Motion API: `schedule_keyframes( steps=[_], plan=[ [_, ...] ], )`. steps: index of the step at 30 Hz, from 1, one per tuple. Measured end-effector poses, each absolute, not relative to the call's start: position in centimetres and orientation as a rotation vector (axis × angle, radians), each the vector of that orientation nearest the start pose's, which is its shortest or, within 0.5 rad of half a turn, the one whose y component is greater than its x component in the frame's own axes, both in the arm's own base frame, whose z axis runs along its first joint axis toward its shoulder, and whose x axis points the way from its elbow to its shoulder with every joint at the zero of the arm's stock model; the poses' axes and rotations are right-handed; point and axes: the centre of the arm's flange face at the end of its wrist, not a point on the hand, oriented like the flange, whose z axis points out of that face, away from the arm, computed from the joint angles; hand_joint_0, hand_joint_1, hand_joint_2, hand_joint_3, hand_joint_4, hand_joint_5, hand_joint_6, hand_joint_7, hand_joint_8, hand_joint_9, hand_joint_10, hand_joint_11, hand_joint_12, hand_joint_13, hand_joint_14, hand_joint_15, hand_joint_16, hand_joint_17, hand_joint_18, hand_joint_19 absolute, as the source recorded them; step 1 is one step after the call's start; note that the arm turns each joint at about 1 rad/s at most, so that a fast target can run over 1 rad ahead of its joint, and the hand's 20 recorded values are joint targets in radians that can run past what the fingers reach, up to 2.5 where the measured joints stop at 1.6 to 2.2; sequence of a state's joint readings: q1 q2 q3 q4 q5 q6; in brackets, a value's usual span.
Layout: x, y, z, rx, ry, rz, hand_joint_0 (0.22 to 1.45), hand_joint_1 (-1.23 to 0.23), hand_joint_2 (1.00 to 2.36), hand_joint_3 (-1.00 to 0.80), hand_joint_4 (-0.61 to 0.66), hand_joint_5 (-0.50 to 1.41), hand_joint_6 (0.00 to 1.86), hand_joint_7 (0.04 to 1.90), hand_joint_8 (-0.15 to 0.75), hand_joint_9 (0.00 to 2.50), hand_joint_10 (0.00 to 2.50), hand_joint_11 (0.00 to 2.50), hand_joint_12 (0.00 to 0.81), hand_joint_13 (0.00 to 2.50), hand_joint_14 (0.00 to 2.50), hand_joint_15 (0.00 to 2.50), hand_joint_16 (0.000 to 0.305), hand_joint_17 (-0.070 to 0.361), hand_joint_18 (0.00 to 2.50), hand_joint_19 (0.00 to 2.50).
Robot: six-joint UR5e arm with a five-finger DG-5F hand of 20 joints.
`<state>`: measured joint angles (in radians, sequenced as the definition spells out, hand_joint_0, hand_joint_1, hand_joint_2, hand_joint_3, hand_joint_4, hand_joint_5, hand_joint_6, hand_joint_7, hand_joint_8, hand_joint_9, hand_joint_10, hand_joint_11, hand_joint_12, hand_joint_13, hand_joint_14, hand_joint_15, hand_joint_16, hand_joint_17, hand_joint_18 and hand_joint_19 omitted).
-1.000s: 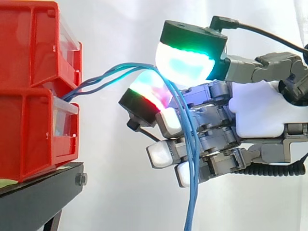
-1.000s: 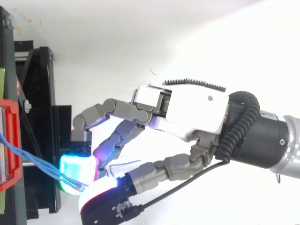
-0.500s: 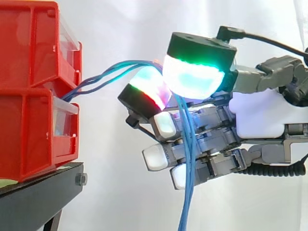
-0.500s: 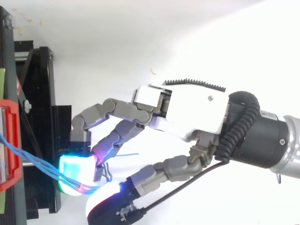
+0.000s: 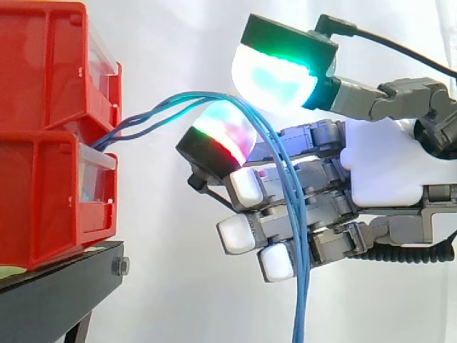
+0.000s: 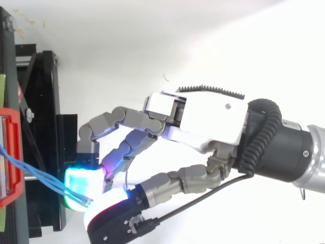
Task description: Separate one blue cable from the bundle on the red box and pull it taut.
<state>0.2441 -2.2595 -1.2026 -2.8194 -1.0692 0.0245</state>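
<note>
Bundle of thin blue cables (image 5: 284, 175) leaves the gap btw two stacked red plastic bins (image 5: 43, 200) at left. It arcs up and right, then crests over the red-green glowing finger pad (image 5: 218, 136) of the hand (image 5: 385, 164). From there it drops past the lower fingers on the camera side and goes out the bottom edge of the side view.

Long axis is roughly level from bins to pad, then near vertical below, leaning slightly right. Strands are curved and slack.

Hand comes in from right w/ fingers curled. The big green-cyan thumb pad (image 5: 275, 75) sits just above the finger pad, and the cables pass btw the two. This looks like a light pinch on the bundle, though thumb contact is hard to judge.

In the top view the cables (image 6: 40, 178) run diagonally from the bin edge to where the two pads meet. Bins sit on a black metal stand (image 5: 57, 300), w/ a white curtain (image 5: 178, 271) behind.
</note>
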Motion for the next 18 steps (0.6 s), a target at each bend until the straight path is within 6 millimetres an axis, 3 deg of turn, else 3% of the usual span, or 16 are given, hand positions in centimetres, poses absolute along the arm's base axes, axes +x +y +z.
schedule_keyframes(
  steps=[6,13,16,18],
  plan=[
    [75.2,0.06,26.75,1.335,1.002,1.037,0.62,-0.68,1.0,-0.43,0.1,-0.15,0.79,1.17,0.345,1.03,0.02,0.62,0.379,0.97,0.01,0.45,0.05,0.112,0.83,0.64],
    [75.2,0.06,26.75,1.335,1.002,1.038,0.71,-0.92,1.02,-0.24,0.08,-0.19,0.85,1.08,0.327,0.9,0.02,0.62,0.374,0.93,0.01,0.44,0.05,0.113,0.82,0.58],
    [75.2,0.06,26.74,1.335,1.002,1.038,0.73,-0.97,1.01,-0.31,0.09,-0.19,0.84,1.08,0.316,0.88,0.02,0.62,0.365,0.91,0.01,0.43,0.05,0.113,0.8,0.58],
    [75.2,0.06,26.75,1.336,1.002,1.038,0.78,-1.0,1.0,-0.45,0.07,-0.19,0.84,1.1,0.304,0.86,0.02,0.61,0.36,0.89,0.01,0.42,0.05,0.113,0.79,0.56]
  ],
)
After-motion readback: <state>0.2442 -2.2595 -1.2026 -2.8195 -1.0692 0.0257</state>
